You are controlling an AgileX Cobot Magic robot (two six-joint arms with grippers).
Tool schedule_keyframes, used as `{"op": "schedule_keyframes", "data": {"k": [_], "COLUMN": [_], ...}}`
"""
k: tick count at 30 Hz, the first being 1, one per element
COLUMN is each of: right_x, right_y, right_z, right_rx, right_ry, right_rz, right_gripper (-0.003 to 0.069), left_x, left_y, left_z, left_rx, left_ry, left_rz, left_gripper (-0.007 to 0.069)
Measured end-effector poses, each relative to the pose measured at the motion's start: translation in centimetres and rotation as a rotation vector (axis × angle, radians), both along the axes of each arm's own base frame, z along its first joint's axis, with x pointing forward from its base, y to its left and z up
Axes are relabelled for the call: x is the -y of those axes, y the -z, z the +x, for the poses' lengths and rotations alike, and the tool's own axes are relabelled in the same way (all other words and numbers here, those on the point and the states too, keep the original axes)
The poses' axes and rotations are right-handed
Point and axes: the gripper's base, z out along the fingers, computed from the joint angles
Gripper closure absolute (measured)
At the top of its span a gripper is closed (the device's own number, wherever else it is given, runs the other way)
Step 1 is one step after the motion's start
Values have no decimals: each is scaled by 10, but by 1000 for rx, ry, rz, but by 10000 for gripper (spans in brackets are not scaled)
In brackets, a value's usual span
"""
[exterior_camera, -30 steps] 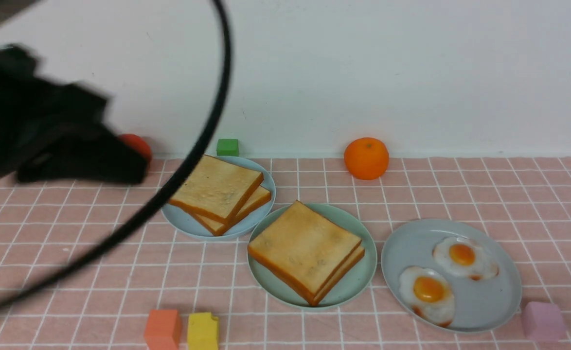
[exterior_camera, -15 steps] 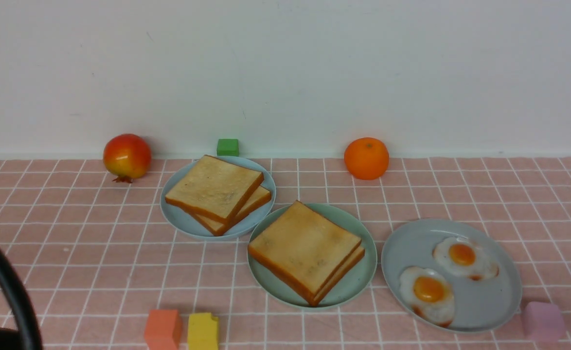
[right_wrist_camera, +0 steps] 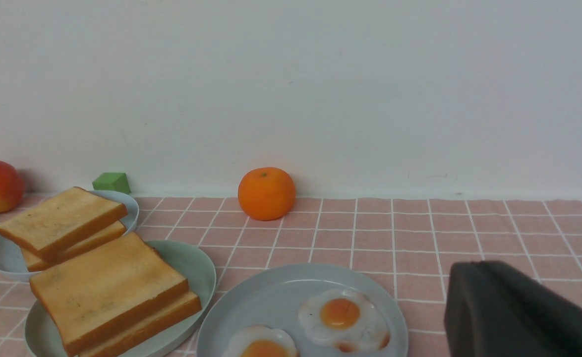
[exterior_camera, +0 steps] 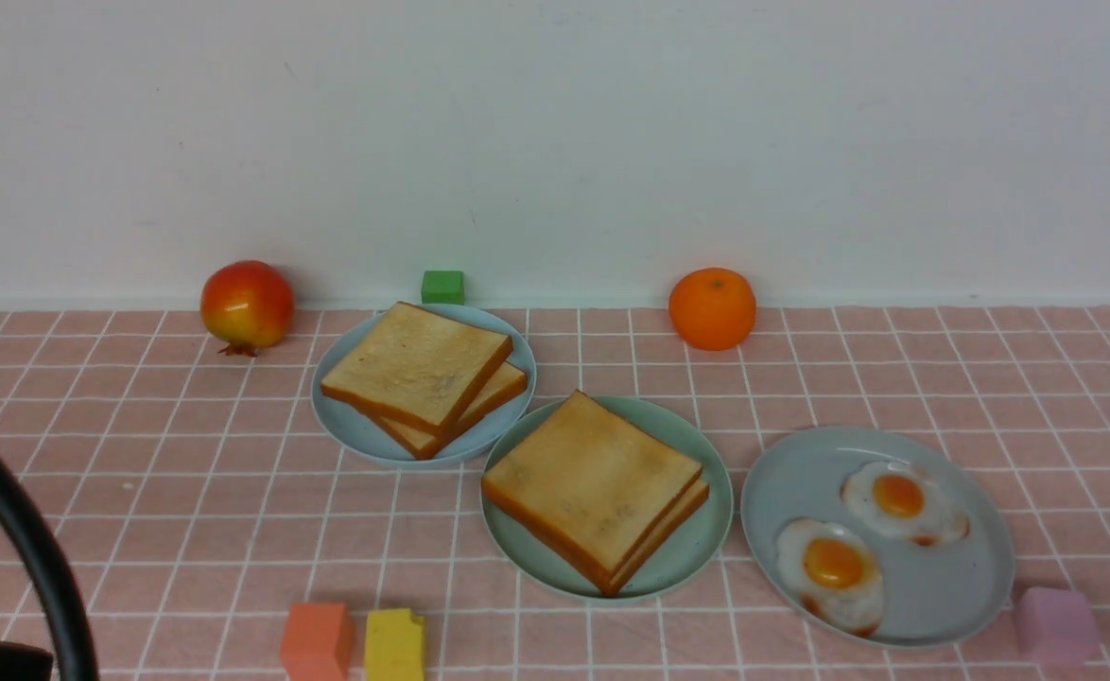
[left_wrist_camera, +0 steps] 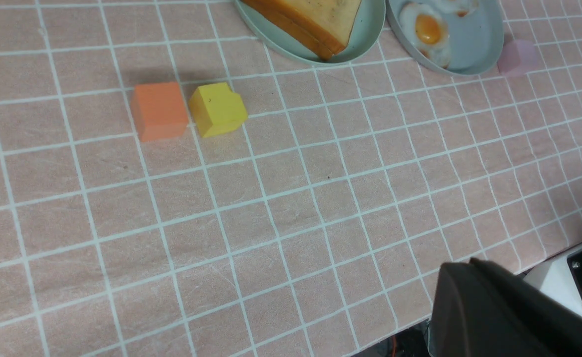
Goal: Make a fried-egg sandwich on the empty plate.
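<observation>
Pink-checked bench (exterior_camera: 186,492) against a white wall. Both tools closed, empty. On the mint plate (exterior_camera: 697,549) the sandwich (exterior_camera: 593,487) sits skewed; a nudge could slide its top slice.

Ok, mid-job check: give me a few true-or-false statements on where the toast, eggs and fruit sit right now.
1. The mint-green plate carries two stacked toast slices. True.
2. Three fried eggs lie on the grey-blue plate. False: two fried eggs lie there.
3. The orange stands by the wall, beyond the plates. True.
4. The pale blue plate holds no toast. False: it holds a stack of loose toast slices.
5. The orange block and yellow block sit side by side at the near edge. True.
</observation>
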Motion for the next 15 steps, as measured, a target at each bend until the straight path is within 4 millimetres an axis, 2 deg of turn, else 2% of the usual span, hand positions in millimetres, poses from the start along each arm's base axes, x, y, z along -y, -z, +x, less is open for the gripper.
{"op": "schedule_keyframes", "data": {"k": [3, 8, 9, 11, 14, 15], "right_x": [0, 0, 0, 0, 0, 0], "right_y": [0, 0, 0, 0, 0, 0], "right_z": [0, 0, 0, 0, 0, 0], "right_rx": [1, 1, 1, 1, 1, 1], "right_ry": [-1, -1, -1, -1, -1, -1], "right_rz": [0, -2, -2, -2, -2, -2], "right_gripper": [648, 644, 644, 643, 642, 641], "left_x": [-1, -19, -20, -29, -39, -42], "left_y": [1, 8, 10, 27, 64, 85], "left_z": [0, -16, -17, -21, -20, -19], "left_rx": [32, 338, 339, 464, 557, 585], "left_ry": [-14, -156, -161, -265, -380, -422], "left_rz": [-4, 21, 25, 18, 9, 10], "left_gripper": [613, 613, 613, 613, 613, 613]}}
